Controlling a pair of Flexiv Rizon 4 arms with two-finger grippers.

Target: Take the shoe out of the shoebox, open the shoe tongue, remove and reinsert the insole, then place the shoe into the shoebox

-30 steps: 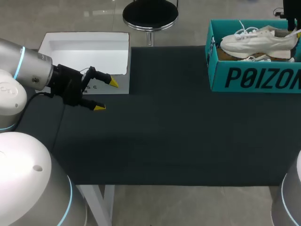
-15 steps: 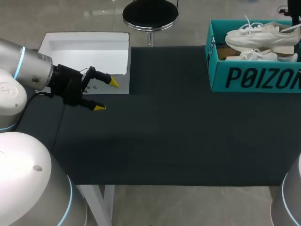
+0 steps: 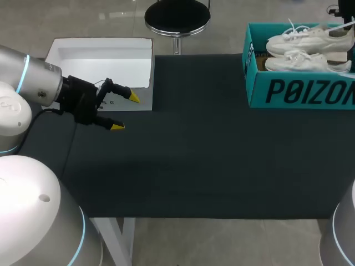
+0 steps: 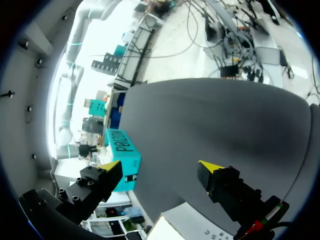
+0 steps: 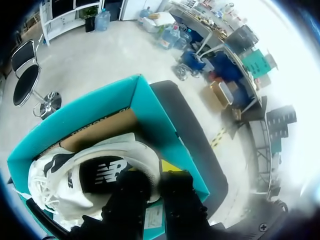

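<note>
A white sneaker [image 3: 307,37] hangs above the teal shoebox [image 3: 299,91] at the table's far right corner. In the right wrist view my right gripper [image 5: 153,174] is shut on that sneaker's [image 5: 85,175] heel rim, over the open shoebox [image 5: 107,107]. A second white sneaker [image 3: 302,61] lies inside the box below it. My left gripper [image 3: 123,111] stands open with nothing in it, at the table's left side beside the white lid. In its own view the left gripper [image 4: 160,166] points across the dark table toward the distant shoebox [image 4: 122,152].
The white box lid [image 3: 102,58] lies upside down at the table's far left corner, its near edge just under my left gripper. The black tabletop [image 3: 211,149] stretches between the lid and the shoebox.
My right gripper has shifted the sneaker slightly over the box, uncovering more of the second sneaker beneath it. The left arm has stayed still.
</note>
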